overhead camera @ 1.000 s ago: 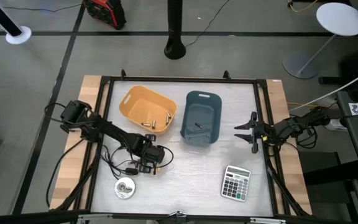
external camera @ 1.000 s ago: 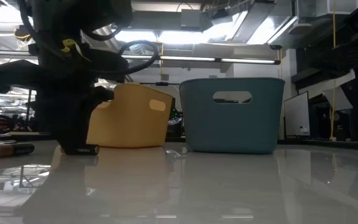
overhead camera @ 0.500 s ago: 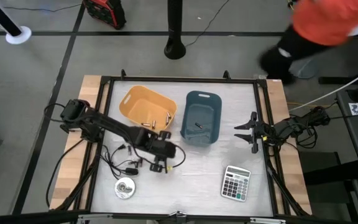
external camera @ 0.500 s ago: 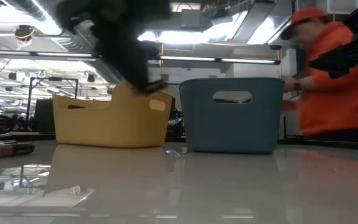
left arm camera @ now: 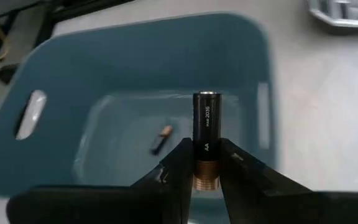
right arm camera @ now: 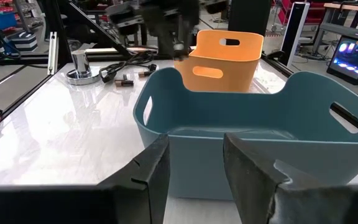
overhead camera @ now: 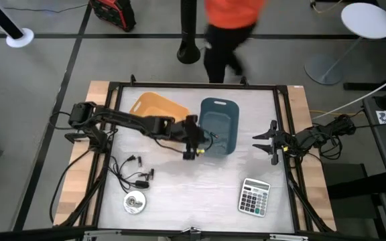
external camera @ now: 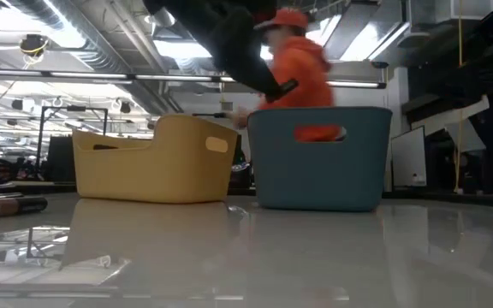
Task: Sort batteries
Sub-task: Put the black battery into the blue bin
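Observation:
My left gripper is shut on a dark AA battery and hangs over the left rim of the blue bin. One small battery lies on the blue bin's floor. The yellow bin stands left of the blue one, partly hidden by my left arm. Two more batteries lie on the table at the low view's left edge. My right gripper waits open at the table's right edge, facing the blue bin. My left gripper pinches the battery between its two fingers at the coppery end. The dark body sticks out past the fingertips, in line with the fingers. The battery is lifted clear, above the inside of the blue bin.
A calculator lies near the table's near right corner. A round silver disc and a thin black cable lie near left. A person in orange passes behind the far edge, seen also in the low view.
My left gripper has risen from the table beside the cable and swung right and toward the far edge, to the blue bin, carrying the battery. A person in orange has walked along the table's far side from right to left.

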`<move>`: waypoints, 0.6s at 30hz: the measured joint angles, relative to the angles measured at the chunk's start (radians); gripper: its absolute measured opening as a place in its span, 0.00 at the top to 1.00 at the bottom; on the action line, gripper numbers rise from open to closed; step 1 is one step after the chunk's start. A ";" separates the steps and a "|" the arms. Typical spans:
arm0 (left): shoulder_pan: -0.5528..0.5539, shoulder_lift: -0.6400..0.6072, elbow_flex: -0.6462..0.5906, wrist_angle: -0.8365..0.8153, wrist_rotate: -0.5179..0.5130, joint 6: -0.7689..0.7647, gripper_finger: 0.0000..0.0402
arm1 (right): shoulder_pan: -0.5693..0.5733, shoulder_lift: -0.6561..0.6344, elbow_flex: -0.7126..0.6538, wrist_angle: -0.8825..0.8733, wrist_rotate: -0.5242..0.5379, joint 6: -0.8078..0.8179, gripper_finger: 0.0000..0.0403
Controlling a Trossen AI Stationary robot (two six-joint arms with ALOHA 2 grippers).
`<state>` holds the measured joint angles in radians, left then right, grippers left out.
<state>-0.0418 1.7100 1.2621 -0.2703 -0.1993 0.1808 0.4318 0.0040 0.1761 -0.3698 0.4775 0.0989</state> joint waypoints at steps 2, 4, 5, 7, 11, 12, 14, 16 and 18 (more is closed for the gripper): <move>0.020 0.000 0.000 -0.005 0.000 -0.031 0.83 | 0.000 0.000 0.000 0.000 0.000 0.000 0.64; 0.032 0.000 0.000 -0.009 0.000 -0.046 0.81 | 0.000 0.000 0.000 0.000 0.000 0.000 0.64; 0.035 0.000 0.000 -0.009 0.000 -0.047 0.79 | 0.000 0.000 0.000 0.000 0.000 0.000 0.64; 0.037 0.000 0.000 -0.008 0.001 -0.047 0.76 | 0.000 0.000 0.000 0.000 0.000 0.000 0.64; 0.033 0.000 0.000 -0.010 0.001 -0.055 0.67 | 0.000 0.000 0.000 0.000 0.000 0.000 0.64; 0.029 0.000 0.000 -0.014 0.001 -0.071 0.65 | 0.000 0.000 0.000 0.000 0.000 0.000 0.64; 0.019 -0.003 0.000 -0.050 0.004 -0.122 0.62 | 0.000 0.000 0.000 0.000 0.000 0.000 0.64; 0.004 -0.015 0.000 -0.129 0.030 -0.173 0.61 | 0.000 0.000 0.000 0.000 0.000 0.000 0.64; -0.016 -0.033 0.000 -0.229 0.075 -0.230 0.61 | 0.000 0.000 0.000 0.000 0.000 0.000 0.64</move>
<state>-0.0579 1.6766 1.2621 -0.4988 -0.1241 -0.0491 0.4320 0.0041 0.1761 -0.3701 0.4774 0.0989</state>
